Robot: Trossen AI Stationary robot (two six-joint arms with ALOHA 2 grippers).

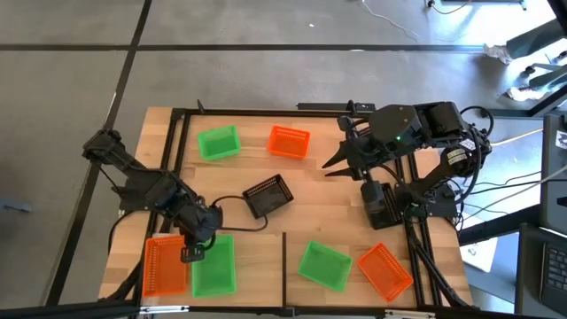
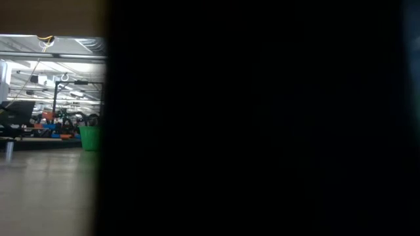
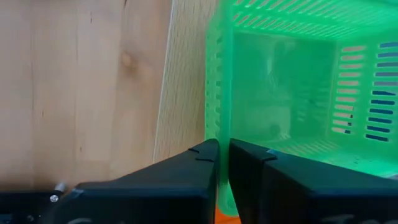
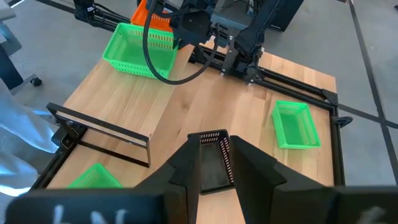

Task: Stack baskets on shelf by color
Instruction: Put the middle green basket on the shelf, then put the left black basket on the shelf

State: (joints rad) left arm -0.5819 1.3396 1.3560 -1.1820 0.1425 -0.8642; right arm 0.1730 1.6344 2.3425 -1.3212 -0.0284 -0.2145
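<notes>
While gripping a lattice wall this thin, go gently. Note the left claw (image 1: pixel 193 253) clenched on the side wall of the shelf green basket (image 1: pixel 215 268), one of its fingers (image 3: pixel 186 171) on either side of the plastic (wall pinched edge-on in the wrist view, barely any gap). Find that basket on the shelf (image 1: pixel 257 270), on the left arm's side of the dark divider (image 1: pixel 283 257), just beside the shelf orange basket (image 1: pixel 164 266).

Judged as the step in hand: setting this green one down square in its own colour spot. To do it well:

- Check for all four bottom edges flat on the board before letting go (a tilted basket springs when freed).
- Keep it parallel to the orange neighbour, close but not riding up on its rim.
- Open only enough to clear the wall, then lift straight up, not sideways, to avoid dragging the basket along.
- Leave room above for a second green to nest inside.

Across the counter (image 1: pixel 328 213), see the right claw (image 1: pixel 330 165) released and empty, hovering near the black basket (image 1: pixel 268 196). Further off, waiting loose: far green basket (image 1: pixel 218 142), far orange basket (image 1: pixel 289 140), near green basket (image 1: pixel 323 264), near orange basket (image 1: pixel 385 271).
</notes>
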